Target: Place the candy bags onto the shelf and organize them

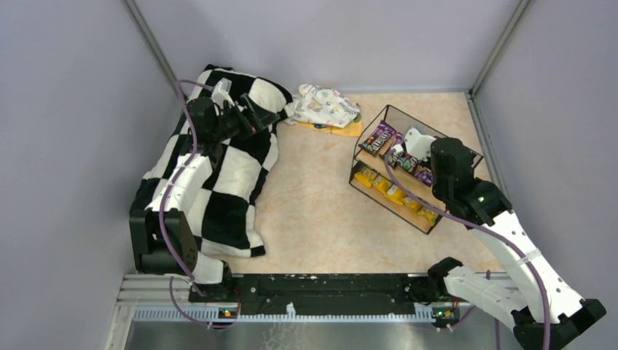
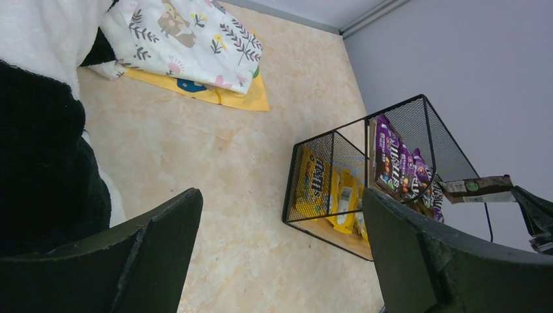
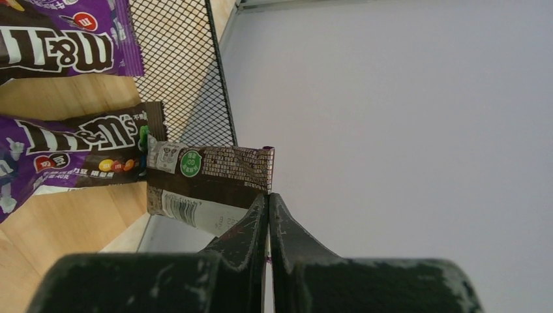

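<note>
My right gripper (image 3: pixel 267 199) pinches a brown candy bag (image 3: pixel 209 179) by the upper tier of the shelf (image 1: pixel 390 108), 3 o'clock on the table (image 1: pixel 313 211); my left gripper (image 2: pixel 280 199) gapes wide above the blanket (image 1: pixel 218 197), 10 o'clock.

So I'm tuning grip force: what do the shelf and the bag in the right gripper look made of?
The shelf: thin black wire and mesh, matte, probably coated metal; its boards look like pale wood with visible grain. The candy bag pinched in the right gripper: thin printed plastic film, likely, slightly glossy, with a ribbed seal strip along one end.
</note>
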You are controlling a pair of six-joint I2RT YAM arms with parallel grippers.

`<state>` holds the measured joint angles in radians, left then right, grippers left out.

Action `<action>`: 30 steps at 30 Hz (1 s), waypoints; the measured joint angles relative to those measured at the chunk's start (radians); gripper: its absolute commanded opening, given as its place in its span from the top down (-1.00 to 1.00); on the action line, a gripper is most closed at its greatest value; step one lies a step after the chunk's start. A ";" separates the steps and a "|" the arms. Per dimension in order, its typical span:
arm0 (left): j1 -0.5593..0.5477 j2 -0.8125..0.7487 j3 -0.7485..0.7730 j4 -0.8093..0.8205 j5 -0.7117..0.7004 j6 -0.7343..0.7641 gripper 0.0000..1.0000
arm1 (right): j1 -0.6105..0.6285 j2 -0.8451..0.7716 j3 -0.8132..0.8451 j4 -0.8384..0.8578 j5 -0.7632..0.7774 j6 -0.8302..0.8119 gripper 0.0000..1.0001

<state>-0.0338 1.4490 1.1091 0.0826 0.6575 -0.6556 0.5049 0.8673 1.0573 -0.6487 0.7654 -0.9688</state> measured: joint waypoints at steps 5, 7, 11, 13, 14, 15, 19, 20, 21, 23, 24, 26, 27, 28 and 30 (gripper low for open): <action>0.000 0.000 0.000 0.000 0.000 0.000 -0.97 | -0.004 -0.003 -0.037 0.005 -0.008 0.000 1.00; 0.000 0.000 0.000 0.000 0.001 0.000 -0.96 | -0.004 -0.011 -0.057 0.004 -0.016 -0.001 1.00; 0.000 0.000 0.000 0.000 0.001 0.000 -0.96 | -0.004 -0.043 -0.084 -0.023 -0.057 0.000 1.00; 0.000 0.000 0.000 0.000 0.001 0.000 -0.96 | -0.004 -0.065 -0.084 -0.041 -0.086 0.003 1.00; 0.000 0.000 0.000 0.000 0.001 0.000 -0.96 | -0.004 -0.078 -0.084 -0.052 -0.103 0.006 1.00; 0.000 0.000 0.000 0.000 0.001 0.000 -0.96 | -0.004 -0.091 -0.084 -0.063 -0.120 0.012 1.00; 0.000 0.000 0.000 0.000 0.001 0.000 -0.96 | -0.004 -0.122 -0.084 -0.108 -0.196 0.050 1.00; 0.000 0.000 0.000 0.000 0.001 0.000 -0.96 | -0.004 -0.126 -0.084 -0.120 -0.213 0.060 1.00; 0.000 0.000 0.000 0.000 0.001 0.000 -0.96 | -0.004 -0.127 -0.085 -0.132 -0.229 0.072 1.00; 0.000 0.000 0.000 0.000 0.000 0.000 -0.96 | -0.004 -0.127 -0.089 -0.155 -0.257 0.092 1.00; 0.000 0.000 0.000 0.000 0.000 0.000 -0.96 | -0.004 -0.127 -0.089 -0.171 -0.272 0.104 1.00; 0.000 0.000 0.000 0.000 0.000 0.000 -0.97 | -0.004 -0.127 -0.089 -0.199 -0.303 0.127 1.00; 0.000 0.000 0.000 0.000 0.000 0.000 -0.96 | -0.004 -0.127 -0.089 -0.213 -0.319 0.139 1.00; 0.000 0.000 0.000 0.000 0.000 0.000 -0.96 | -0.004 -0.127 -0.090 -0.226 -0.332 0.154 1.00; 0.000 0.000 0.000 0.000 0.000 0.000 -0.96 | -0.004 -0.128 -0.102 -0.239 -0.354 0.178 1.00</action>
<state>-0.0338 1.4490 1.1091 0.0826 0.6579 -0.6556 0.5007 0.7391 0.9550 -0.8879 0.4118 -0.7906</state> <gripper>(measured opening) 0.984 0.004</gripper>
